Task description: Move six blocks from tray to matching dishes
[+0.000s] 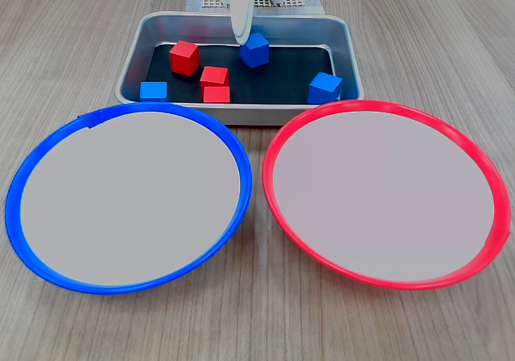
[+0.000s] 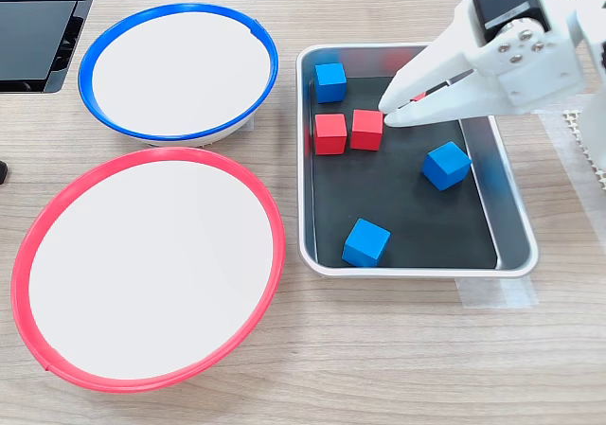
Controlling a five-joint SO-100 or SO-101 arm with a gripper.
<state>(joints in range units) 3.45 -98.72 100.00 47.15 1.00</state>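
Six small solid-colour cubes are sitting on the dark bottom of the rectangular silver metal tray [image 1: 133,51]: in the first exterior view, a blue one [image 1: 153,91] is lying at the near left corner, a red one [image 1: 184,57] is standing behind it, two more red cubes [image 1: 214,77] [image 1: 216,94] are sitting one behind the other and touching near the middle, a blue one [image 1: 255,50] is resting tilted toward the back, and another blue one [image 1: 324,88] is sitting at the near right. The white plastic tool [image 2: 390,108] is reaching into the tray; in the second exterior view its tips are hanging close together over the third red cube, which is mostly hidden behind them, and whether they are gripping it cannot be told. Just beside the tray, the large round blue-rimmed plate [image 1: 48,164] and the large round red-rimmed plate [image 1: 483,172] are lying side by side on the pale wood-grain worktop [image 1: 257,329], both showing bare pale grey centres.
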